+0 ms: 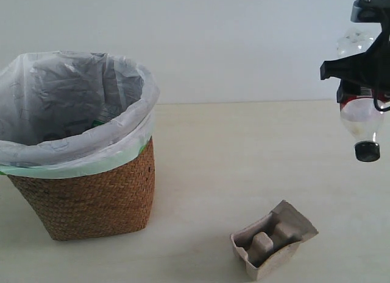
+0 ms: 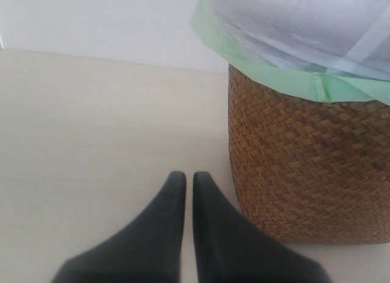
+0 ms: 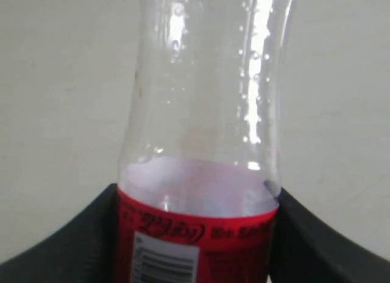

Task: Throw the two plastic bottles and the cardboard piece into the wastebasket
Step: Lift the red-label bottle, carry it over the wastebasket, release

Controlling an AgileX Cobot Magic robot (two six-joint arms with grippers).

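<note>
Exterior view: the right tool (image 1: 361, 71) hangs high at the right edge, clamped across the red bottle (image 1: 359, 120). The bottle is clear of the bench (image 1: 244, 149) and points down, its black cap (image 1: 367, 151) lowest. The basket (image 1: 79, 192) stands at the far left, well apart from the bottle, and its white liner (image 1: 73, 100) gapes open at the top. The tray (image 1: 273, 237) sits on the bench in the foreground between the two, nearer the right, with nothing touching it. No green bottle lies on the bench. It may be inside the basket, but the liner hides that.

Left wrist view: the left tool (image 2: 189, 177) has its fingers drawn together to a thin slit, with nothing between them. It is well up over the bare bench, and the basket wall (image 2: 304, 173) is just beside it.

Right wrist view: the two dark fingers (image 3: 67, 252) press on either side of the red bottle (image 3: 201, 112) at its label, just above the barcode. The grip looks firm and square.

Judgement: the step in hand is carrying the red bottle to the basket. The next move calls for a long sweep leftward at this height or higher, so that the cap passes over the rim. The tool should open only once the bottle is above the liner's mouth. The tray is not yet dealt with and would follow.
</note>
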